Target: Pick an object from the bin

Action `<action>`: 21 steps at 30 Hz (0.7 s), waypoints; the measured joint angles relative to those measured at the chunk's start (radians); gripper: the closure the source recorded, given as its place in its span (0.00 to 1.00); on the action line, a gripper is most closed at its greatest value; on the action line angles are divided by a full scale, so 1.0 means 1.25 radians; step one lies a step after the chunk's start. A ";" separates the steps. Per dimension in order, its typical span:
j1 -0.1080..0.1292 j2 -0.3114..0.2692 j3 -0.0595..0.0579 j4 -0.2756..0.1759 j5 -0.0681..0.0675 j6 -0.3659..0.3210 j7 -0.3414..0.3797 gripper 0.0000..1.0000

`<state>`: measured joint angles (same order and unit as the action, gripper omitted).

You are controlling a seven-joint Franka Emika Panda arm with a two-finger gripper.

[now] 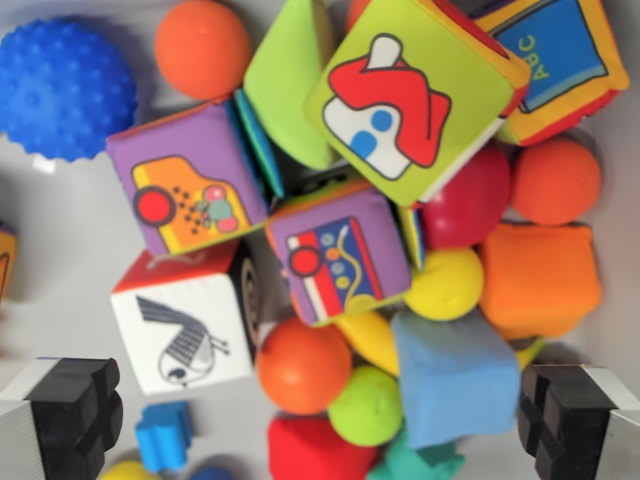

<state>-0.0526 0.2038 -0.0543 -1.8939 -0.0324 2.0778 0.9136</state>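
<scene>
Nothing lies between the spread fingers [70,415].

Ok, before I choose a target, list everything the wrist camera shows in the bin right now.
Spiky ball: 1, blue, top left.
Smooth balls: 3 orange, top, right, lower centre; 1 red; 1 yellow; 1 green.
Picture cubes: 2 purple, left and centre; 1 green with a mushroom house, top; 1 white with a bird, lower left; 1 with an ABC book, top right.
Plain soft blocks: 1 orange, right; 1 light blue, lower centre; 1 red, bottom.
Green wedge: 1, top.
Small blue piece: 1, bottom left.
Gripper: 1, black fingers at both bottom corners, open.
</scene>
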 joint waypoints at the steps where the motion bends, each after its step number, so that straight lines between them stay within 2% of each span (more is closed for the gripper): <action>1: 0.000 0.005 -0.001 0.001 0.001 0.003 0.010 0.00; 9: 0.000 0.041 -0.012 0.011 0.013 0.031 0.097 0.00; 21: 0.000 0.118 -0.033 0.039 0.043 0.081 0.264 0.00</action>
<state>-0.0526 0.3513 -0.0958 -1.8449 0.0216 2.1795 1.2441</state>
